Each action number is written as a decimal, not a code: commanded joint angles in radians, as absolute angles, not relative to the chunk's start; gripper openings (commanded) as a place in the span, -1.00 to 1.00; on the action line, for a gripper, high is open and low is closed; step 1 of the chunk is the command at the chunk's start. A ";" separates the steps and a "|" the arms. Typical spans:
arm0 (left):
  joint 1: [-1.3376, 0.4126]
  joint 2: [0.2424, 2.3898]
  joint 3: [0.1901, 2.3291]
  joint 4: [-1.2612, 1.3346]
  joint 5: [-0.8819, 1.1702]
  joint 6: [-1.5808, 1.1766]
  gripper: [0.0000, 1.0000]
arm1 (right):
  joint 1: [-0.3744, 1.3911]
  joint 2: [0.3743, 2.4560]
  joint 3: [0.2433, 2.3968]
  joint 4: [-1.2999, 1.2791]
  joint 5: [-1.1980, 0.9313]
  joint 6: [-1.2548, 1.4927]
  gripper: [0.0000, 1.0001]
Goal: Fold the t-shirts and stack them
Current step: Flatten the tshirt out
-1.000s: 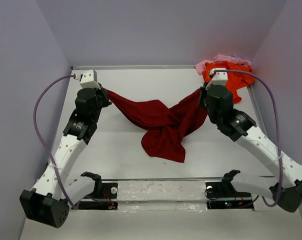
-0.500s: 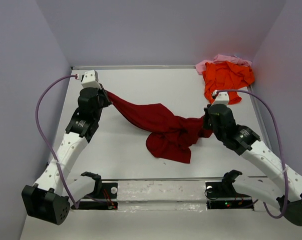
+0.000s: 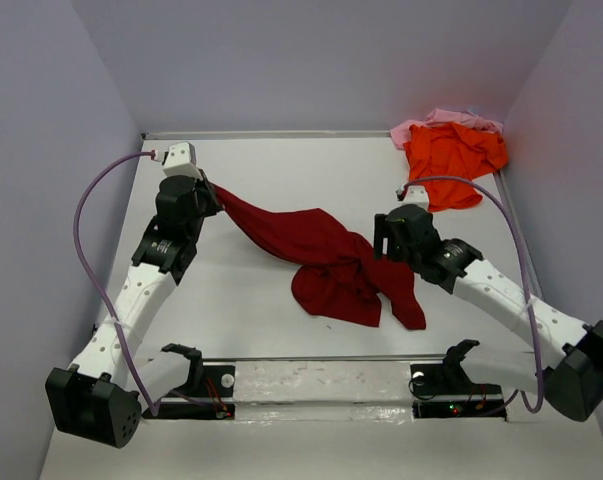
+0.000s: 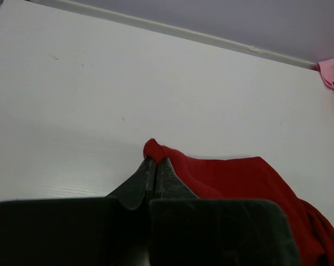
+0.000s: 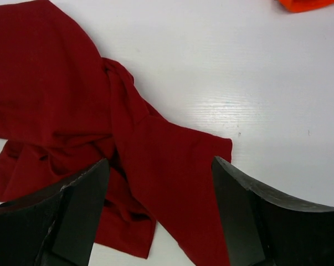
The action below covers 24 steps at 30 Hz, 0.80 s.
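**A:** Where was the maroon t-shirt (image 3: 326, 265) when you checked?

**B:** In the middle of the overhead frame, on the white worktop (image 3: 281, 165). It wasn't flat. One end ran as a taut strip toward the upper left, and the rest was bunched in a crumpled heap at the centre, with a flap trailing toward the lower right.

**A:** And the left jaws?

**B:** Pressed together on that upper-left end. My left wrist camera showed the two tips meeting, with a small fold of maroon cloth pinched between them and poking out past them. The strip hung above the worktop from the jaws.

**A:** The right side?

**B:** The right jaws stood wide apart with nothing between them. On my right wrist camera they framed the lower part of the heap, and the twisted cloth and the flap lay below them. In the overhead view they sat at the right edge of the heap. I couldn't tell whether they touched the cloth.

**A:** The other two shirts?

**B:** The orange t-shirt (image 3: 451, 152) lay rumpled in the upper right corner, well apart from the maroon one. The pink t-shirt (image 3: 433, 121) was just behind it, touching it, against the back edge.
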State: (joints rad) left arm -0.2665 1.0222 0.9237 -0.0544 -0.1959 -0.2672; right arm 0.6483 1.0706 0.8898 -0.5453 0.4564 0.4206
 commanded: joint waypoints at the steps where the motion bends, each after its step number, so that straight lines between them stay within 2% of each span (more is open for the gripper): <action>1: -0.258 1.012 0.911 -0.008 -0.183 -0.268 -1.00 | 0.644 1.227 0.959 -0.425 0.508 0.446 0.58; 7: -0.258 1.015 0.910 -0.008 -0.183 -0.271 -1.00 | 0.644 1.365 0.948 -0.407 0.645 0.586 0.43; 16: -0.258 1.011 0.907 -0.008 -0.172 -0.276 -1.00 | 0.635 1.299 0.856 -0.429 0.721 0.715 0.40; 24: -0.259 1.006 0.904 -0.008 -0.158 -0.281 -1.00 | 0.614 1.305 0.830 -0.569 0.766 0.879 0.38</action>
State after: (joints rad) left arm -0.2665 1.0245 0.9092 -0.0494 -0.1711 -0.2737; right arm 0.6338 1.3163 0.8459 -0.5121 0.7029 0.7616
